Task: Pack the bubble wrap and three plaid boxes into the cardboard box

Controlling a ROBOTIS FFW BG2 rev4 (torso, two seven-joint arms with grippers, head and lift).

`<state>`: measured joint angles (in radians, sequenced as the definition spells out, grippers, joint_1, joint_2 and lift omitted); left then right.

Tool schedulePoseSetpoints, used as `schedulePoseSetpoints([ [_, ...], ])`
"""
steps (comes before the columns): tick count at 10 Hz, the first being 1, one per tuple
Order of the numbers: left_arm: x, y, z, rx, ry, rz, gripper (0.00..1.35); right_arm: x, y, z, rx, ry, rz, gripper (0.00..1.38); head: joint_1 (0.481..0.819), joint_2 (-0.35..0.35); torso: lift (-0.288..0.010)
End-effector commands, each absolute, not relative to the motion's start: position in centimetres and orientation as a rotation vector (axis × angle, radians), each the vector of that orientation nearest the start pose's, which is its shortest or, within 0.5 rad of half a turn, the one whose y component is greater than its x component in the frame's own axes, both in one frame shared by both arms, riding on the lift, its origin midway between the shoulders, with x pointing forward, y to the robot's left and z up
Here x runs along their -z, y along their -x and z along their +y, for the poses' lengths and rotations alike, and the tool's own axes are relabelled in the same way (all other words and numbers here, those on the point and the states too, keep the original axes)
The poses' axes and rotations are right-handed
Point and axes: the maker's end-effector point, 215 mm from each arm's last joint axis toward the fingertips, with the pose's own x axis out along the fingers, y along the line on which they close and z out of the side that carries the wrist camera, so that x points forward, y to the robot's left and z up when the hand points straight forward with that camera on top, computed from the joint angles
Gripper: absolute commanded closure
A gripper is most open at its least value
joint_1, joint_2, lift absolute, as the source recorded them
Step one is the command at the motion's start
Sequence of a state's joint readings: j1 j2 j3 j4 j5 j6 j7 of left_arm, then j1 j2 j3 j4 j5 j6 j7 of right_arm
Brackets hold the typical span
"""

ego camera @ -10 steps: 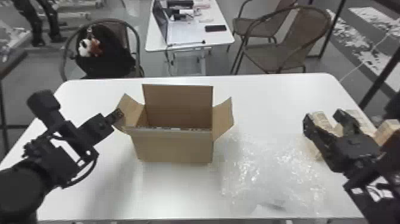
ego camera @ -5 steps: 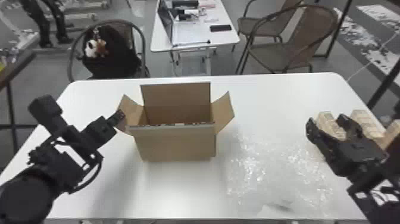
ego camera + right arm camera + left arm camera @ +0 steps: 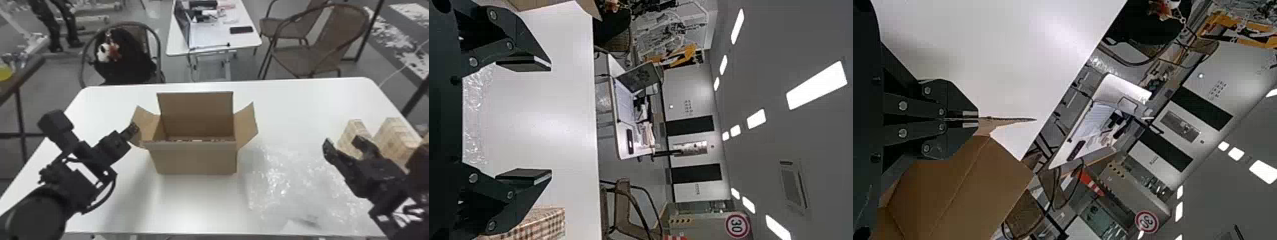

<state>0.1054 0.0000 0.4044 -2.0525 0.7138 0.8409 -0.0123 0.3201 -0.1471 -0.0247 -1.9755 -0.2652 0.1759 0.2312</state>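
Desk [image 3: 303,99]: white top, work laid out between its left and right edges
Cardboard box [image 3: 194,159]: on desk, left of middle, open at top; far flap upright toward the desk's far edge, left and right flaps splayed outward; contents mostly hidden behind the near wall
Left gripper [image 3: 133,128]: at the box's left flap, jaws closed together with the flap's edge [image 3: 1008,120] pinched between them, seen in both head and left wrist views
Right gripper [image 3: 344,143]: over the desk's right side, near the plaid boxes, jaws wide apart, nothing between the fingers [image 3: 524,64] in the right wrist view
Bubble wrap [image 3: 281,188]: clear, crumpled, spread on desk right of the cardboard box, reaching down toward the near edge and near right corner
Plaid boxes [image 3: 394,135]: two told apart near the desk's right edge, side by side with a gap at the far end, partly behind the right gripper; a further sliver beyond them, too little to tell
Behind the far edge: chair with black bag [image 3: 124,60] off the far left corner; small table [image 3: 207,41] with papers; brown chairs [image 3: 319,54] toward the right
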Motion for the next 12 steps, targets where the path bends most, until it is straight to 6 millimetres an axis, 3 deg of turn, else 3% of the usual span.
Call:
schedulePoseSetpoints([
  [1, 33.5, -52.4, 30.2, 0.027, 0.625, 0.319, 1.22, 36.1, -49.9, -18.6, -0.317, -0.153, 0.184, 0.49, 0.695, 0.105, -0.148],
  [2, 33.4, -52.5, 30.2, 0.027, 0.622, 0.319, 1.22, 36.6, -49.9, -16.2, -0.373, -0.153, 0.256, 0.49, 0.695, 0.115, -0.148],
  [3, 33.1, -52.8, 30.1, 0.028, 0.611, 0.316, 1.22, 37.4, -48.9, -14.9, -0.389, -0.149, 0.423, 0.49, 0.695, 0.133, -0.148],
  [4, 32.7, -53.3, 29.8, 0.033, 0.602, 0.31, 1.22, 35.0, -48.3, -16.8, -0.294, -0.083, 0.434, 0.49, 0.695, 0.142, -0.148],
  [5, 32.6, -53.3, 29.7, 0.034, 0.601, 0.309, 1.22, 34.3, -47.9, -17.6, -0.262, -0.097, 0.461, 0.49, 0.695, 0.141, -0.148],
  [7, 32.8, -53.2, 29.8, 0.032, 0.603, 0.311, 1.22, 37.5, -45.7, -18.3, -0.17, -0.15, 0.641, 0.48, 0.695, 0.117, -0.148],
  [9, 32.5, -53.4, 29.4, 0.037, 0.6, 0.307, 1.22, 41.5, -45.2, -16.3, -0.218, -0.262, 0.776, 0.47, 0.695, 0.123, -0.148],
  [12, 32.6, -53.5, 29.2, 0.037, 0.597, 0.31, 1.22, 41.9, -46.0, -16.3, -0.192, -0.218, 0.804, 0.47, 0.695, 0.14, -0.148],
])
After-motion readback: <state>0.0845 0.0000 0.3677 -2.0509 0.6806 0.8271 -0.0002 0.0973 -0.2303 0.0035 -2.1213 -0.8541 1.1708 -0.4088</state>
